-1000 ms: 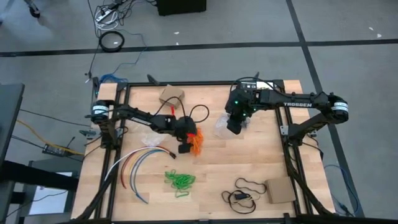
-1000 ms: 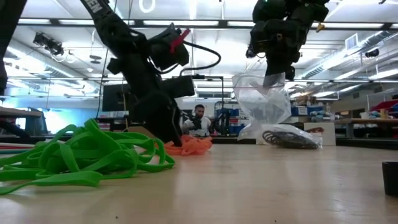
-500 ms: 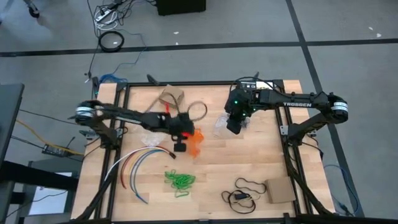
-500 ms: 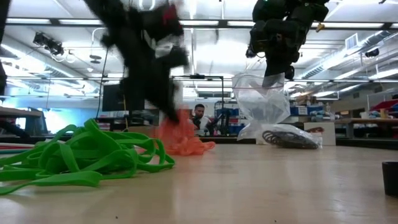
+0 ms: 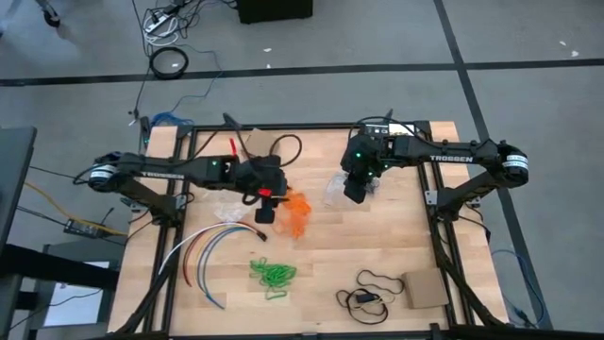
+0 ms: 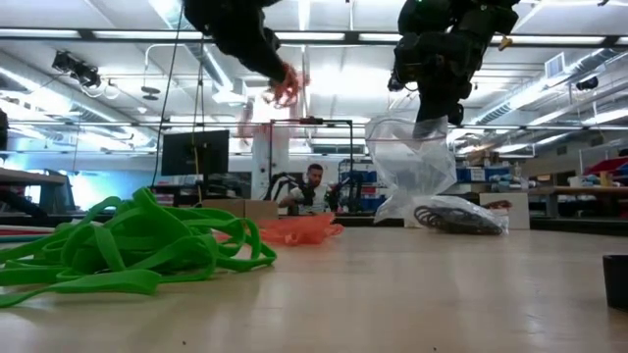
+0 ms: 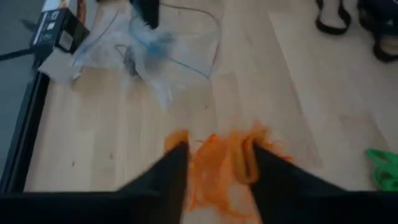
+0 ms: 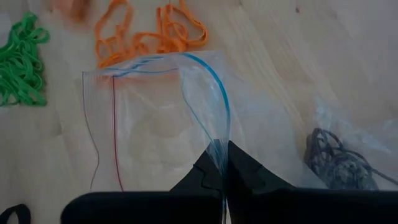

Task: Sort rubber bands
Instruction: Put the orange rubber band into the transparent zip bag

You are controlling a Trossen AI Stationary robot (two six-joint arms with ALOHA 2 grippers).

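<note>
The left gripper (image 7: pixel 214 168) is letting go of a few orange rubber bands (image 7: pixel 217 165) (light, stretchy, clinging together); the right gripper (image 8: pixel 219 163) is clamping a plastic bag (image 8: pixel 155 118).

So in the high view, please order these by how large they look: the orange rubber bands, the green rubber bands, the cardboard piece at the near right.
1. orange rubber bands and green rubber bands: alike, unranked.
2. cardboard piece: slightly smaller.
</note>
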